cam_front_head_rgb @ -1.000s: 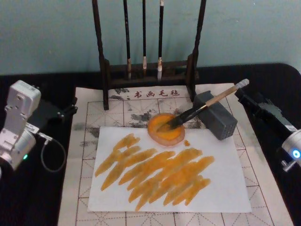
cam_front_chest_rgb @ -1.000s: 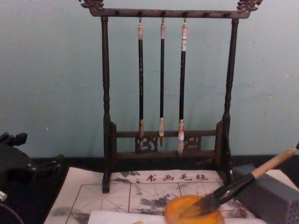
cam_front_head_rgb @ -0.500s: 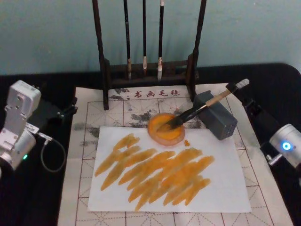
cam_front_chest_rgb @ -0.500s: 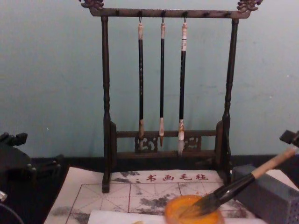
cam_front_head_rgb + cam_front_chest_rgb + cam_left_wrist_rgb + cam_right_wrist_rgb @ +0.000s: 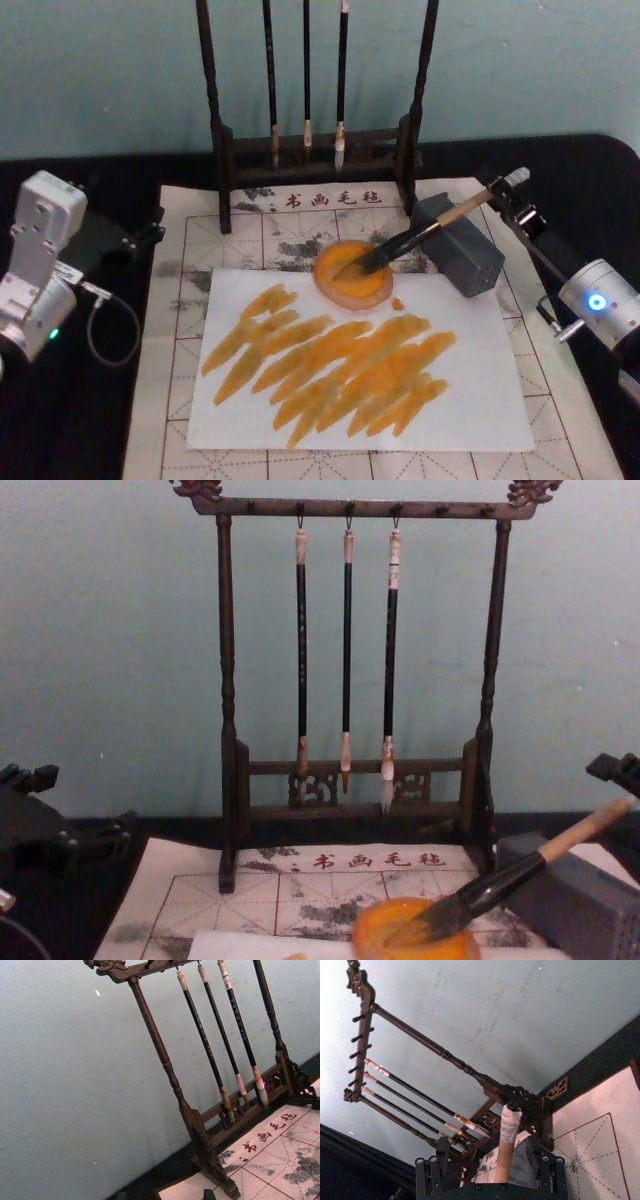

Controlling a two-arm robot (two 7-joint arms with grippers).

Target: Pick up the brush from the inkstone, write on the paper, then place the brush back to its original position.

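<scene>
The brush [image 5: 420,232] lies with its bristles in the orange dish [image 5: 345,291], handle propped on the grey block [image 5: 466,262], pointing to 2 o'clock. The right gripper [image 5: 508,199] straddles the capped end, jaws spread, clasping nothing. The handle looks light, stiff and smooth, so it is best pinched on bare wood, clear of the wet bristles. The left gripper [image 5: 148,233] sits parked at 9 o'clock
</scene>
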